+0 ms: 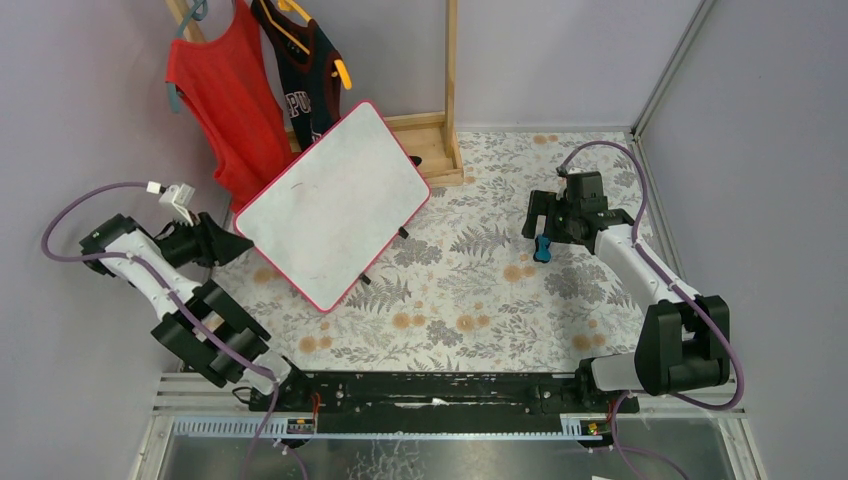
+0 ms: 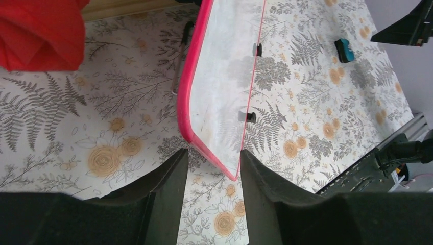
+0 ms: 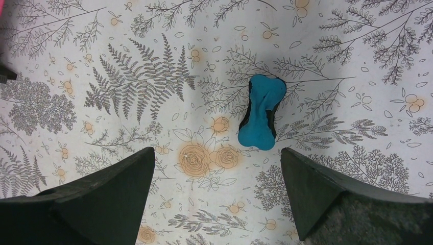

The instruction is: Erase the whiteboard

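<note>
The whiteboard (image 1: 330, 205) sits toward ten o'clock of the floral tablecloth (image 1: 470, 310), turned like a diamond, with its pink-red frame all round and two small black feet showing along its five o'clock edge. Its white face looks nearly clean, with only faint grey smudges. The left gripper (image 1: 236, 243) is near the board's nine o'clock corner. In the left wrist view that corner lies between the left gripper's (image 2: 214, 153) dark fingers (image 2: 163, 178), which are partly open, not clamped on the frame. At about two o'clock of the cloth the right gripper (image 1: 545, 232) hovers over a blue bone-shaped eraser (image 1: 542, 249) that lies flat on the pattern. The right wrist view shows the eraser (image 3: 261, 112) apart from the right gripper (image 3: 217, 153), whose fingers are spread wide and hold nothing. Beyond the board, at eleven o'clock, a red tank top (image 1: 225, 90) and a dark garment (image 1: 300, 70) hang on a wooden rack (image 1: 450, 90).
</note>
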Robot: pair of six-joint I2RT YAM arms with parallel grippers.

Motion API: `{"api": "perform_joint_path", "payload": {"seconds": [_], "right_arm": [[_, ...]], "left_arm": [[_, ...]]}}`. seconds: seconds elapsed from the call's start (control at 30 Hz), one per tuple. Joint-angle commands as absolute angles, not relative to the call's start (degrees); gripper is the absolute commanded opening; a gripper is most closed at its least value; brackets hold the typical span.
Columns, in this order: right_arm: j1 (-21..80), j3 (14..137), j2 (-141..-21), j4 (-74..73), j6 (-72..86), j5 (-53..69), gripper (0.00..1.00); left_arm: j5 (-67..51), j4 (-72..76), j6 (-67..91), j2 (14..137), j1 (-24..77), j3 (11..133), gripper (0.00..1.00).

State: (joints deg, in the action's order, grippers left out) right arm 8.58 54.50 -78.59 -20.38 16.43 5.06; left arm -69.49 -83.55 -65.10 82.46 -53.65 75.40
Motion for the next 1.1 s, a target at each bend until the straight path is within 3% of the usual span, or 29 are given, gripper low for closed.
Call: {"api": "perform_joint_path", "payload": {"seconds": [0.0,0.77,0.93,1.07], "right_arm": [[8.92,54.21,-77.27,-19.0,16.94,5.27,0.99],[9.21,52.88,-77.08,-18.2,17.7,2.33,0.99],[9.93,50.89,-76.2,-16.82,18.42,1.15,0.99],[10.37,48.58,-75.56,-15.54,18.93,0.05,0.99]], "left_arm": [[-67.79,-83.15,-65.66,80.53,-55.79,74.64,0.42],[-63.82,-80.52,-69.03,80.78,-70.85,68.53,0.41],[-65.33,-68.4,-59.45,79.2,-71.58,62.88,0.4],[-61.99,-45.13,-41.4,70.86,-69.43,52.66,0.4]]}}
